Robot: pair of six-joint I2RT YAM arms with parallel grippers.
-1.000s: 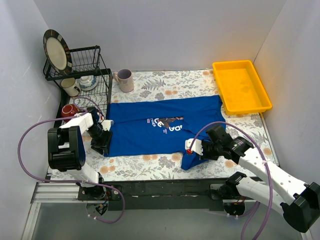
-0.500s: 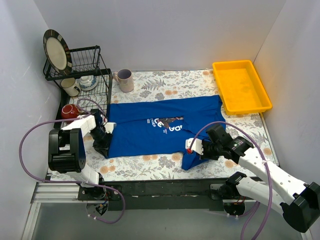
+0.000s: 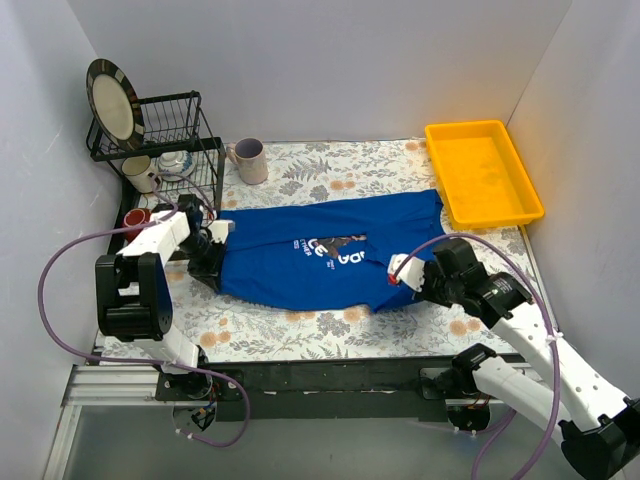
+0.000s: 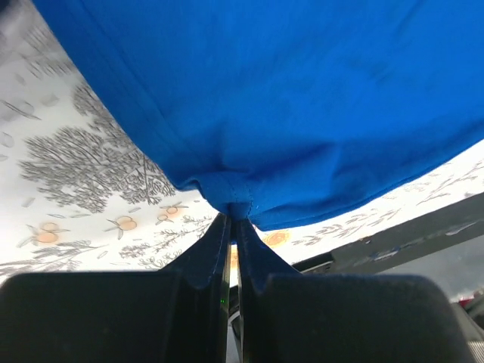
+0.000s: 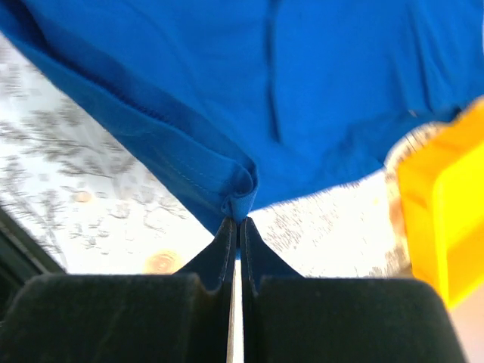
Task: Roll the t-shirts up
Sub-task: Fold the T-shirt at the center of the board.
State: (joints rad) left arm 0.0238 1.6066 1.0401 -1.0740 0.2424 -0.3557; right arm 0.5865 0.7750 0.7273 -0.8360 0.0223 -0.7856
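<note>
Your left fingers [image 4: 204, 261] and right fingers [image 5: 215, 261] are each clenched on the near edge of the t-shirt [image 3: 320, 255]. It lies spread on the tabletop [image 3: 300, 335], left of the yellow tray [image 3: 485, 175]. Lift both corners evenly so the fold lands straight.

One royal-blue t-shirt [image 3: 290, 272] with white chest lettering stretches crumpled between both pairs of fingers, one bunched hem corner pinched in the left fingers [image 4: 210, 249], another in the right fingers [image 5: 218, 251]
</note>
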